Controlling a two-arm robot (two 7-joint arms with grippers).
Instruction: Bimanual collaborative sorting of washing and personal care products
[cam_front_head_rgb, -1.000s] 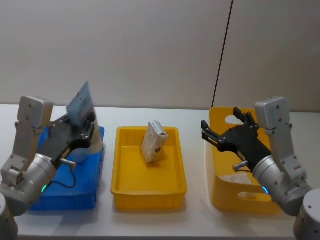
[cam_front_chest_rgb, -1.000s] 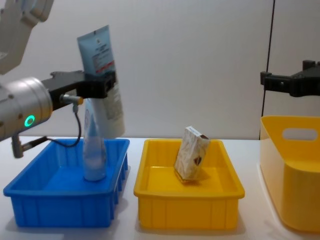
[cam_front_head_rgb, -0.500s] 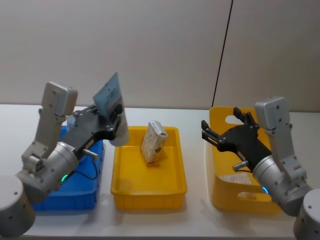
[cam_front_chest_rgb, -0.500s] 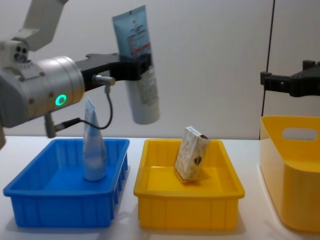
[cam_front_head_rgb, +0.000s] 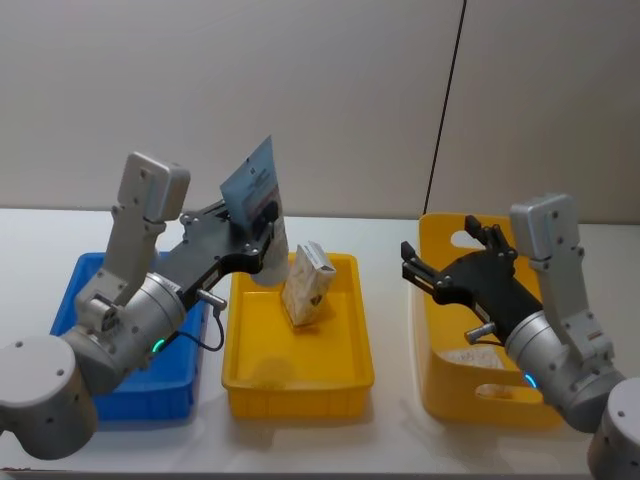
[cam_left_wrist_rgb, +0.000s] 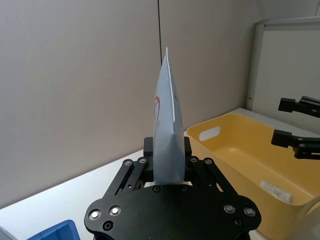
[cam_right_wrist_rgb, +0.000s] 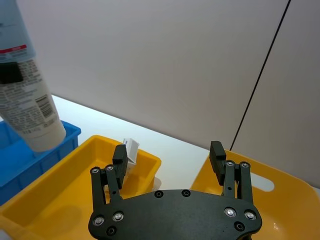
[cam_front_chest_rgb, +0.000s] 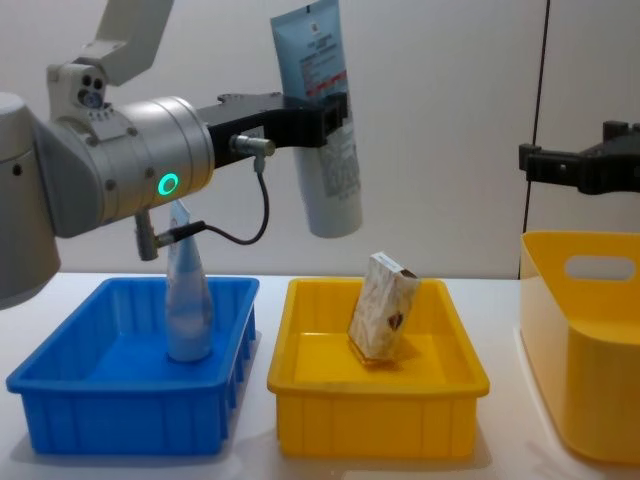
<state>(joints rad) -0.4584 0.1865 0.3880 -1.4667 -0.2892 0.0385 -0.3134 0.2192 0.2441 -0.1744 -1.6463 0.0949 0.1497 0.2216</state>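
Above the yellow tray's (cam_front_chest_rgb: 380, 392) left rim my left gripper (cam_front_chest_rgb: 325, 112) clamps the tube (cam_front_chest_rgb: 335, 190) near-upright, cap end down; my right gripper (cam_front_head_rgb: 415, 262) hangs spread open, empty, well apart over the bin's (cam_front_chest_rgb: 560, 262) left rim.

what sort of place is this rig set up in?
Probably a robotics lab test bench, not a shop or home: bare grey wall, plain white table, a blue tray and yellow tray side by side, the left gripper holding a tube over them.
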